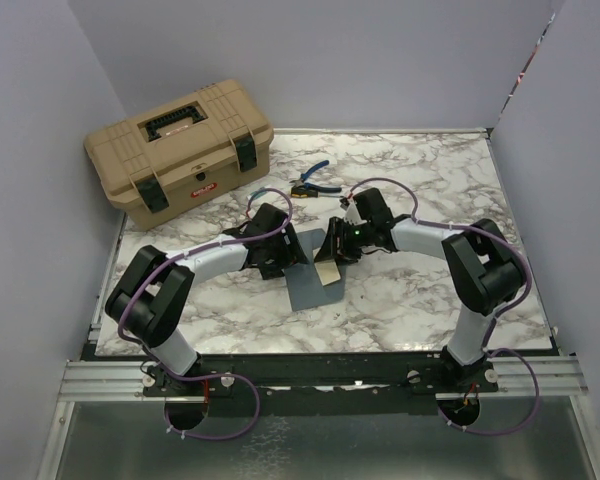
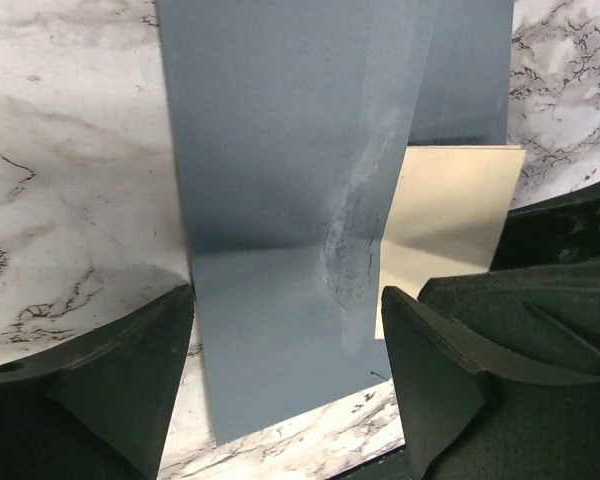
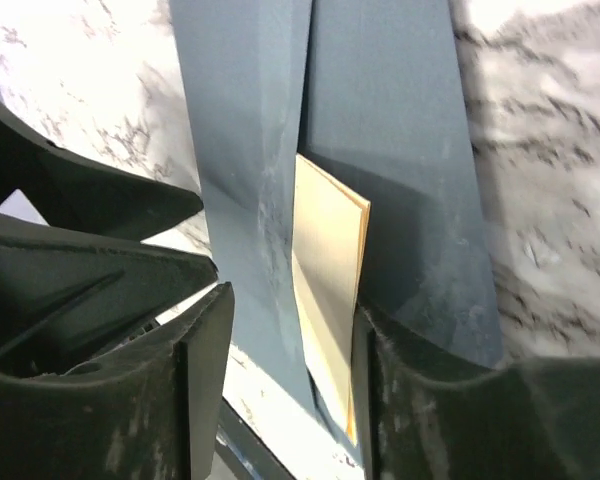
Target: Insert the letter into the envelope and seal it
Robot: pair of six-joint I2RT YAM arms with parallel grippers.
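The letter (image 1: 327, 273) lies partly inside the envelope (image 1: 302, 290), toolbox (image 1: 180, 150) behind, leftward.

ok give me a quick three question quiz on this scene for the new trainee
1. True or false: the letter is fully out of sight inside the envelope.
2. What stands at the back left of the table? A) a tan toolbox B) a red bucket C) a cardboard tube
3. Fill in: the left gripper straddles the envelope with its jaws ____ (open or shut).

Key
1. False: part of the letter sticks out beside the envelope.
2. A
3. open
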